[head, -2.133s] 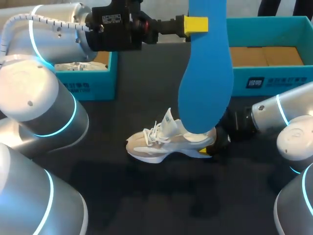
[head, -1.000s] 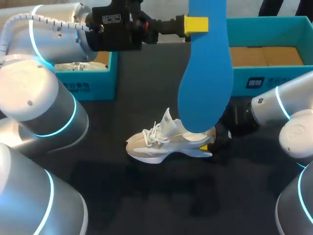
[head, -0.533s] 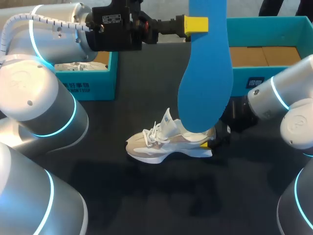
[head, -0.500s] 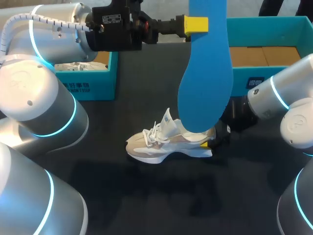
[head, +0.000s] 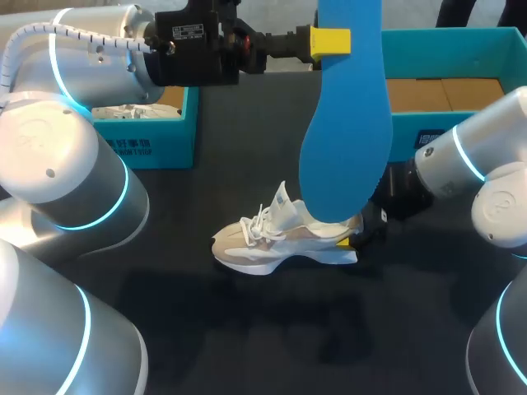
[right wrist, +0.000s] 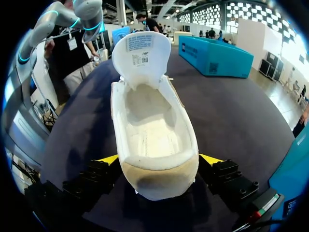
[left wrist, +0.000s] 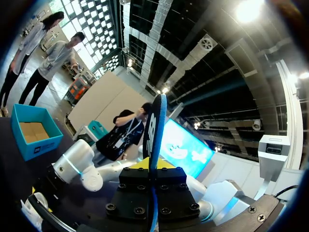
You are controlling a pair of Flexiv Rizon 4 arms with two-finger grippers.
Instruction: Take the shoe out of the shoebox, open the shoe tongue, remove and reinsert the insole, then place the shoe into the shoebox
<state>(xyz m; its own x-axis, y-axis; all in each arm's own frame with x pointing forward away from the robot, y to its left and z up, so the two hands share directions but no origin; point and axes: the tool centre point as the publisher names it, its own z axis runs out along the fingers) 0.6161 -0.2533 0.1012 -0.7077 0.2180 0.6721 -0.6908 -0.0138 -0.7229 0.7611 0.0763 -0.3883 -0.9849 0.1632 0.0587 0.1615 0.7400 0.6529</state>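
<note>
While left tool grips blue insole aloft, right tool clamps shoe at heel, dark table, teal shoebox behind

On table centre, shoe; insole hanging above its heel; shoebox behind right; second box behind left

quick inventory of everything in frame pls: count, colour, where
shoe: 1, white and beige, middle of the table, tongue pulled up, no insole inside
insole: 1, blue, held upright above the shoe
left box, right box: 2, teal, back of the table; the left one holds a white item, the right one shows a brown cardboard floor
table: 1, black
left gripper: 1, yellow tips, shut on the insole's upper end
right gripper: 1, yellow tips, shut on the shoe's heel
</note>
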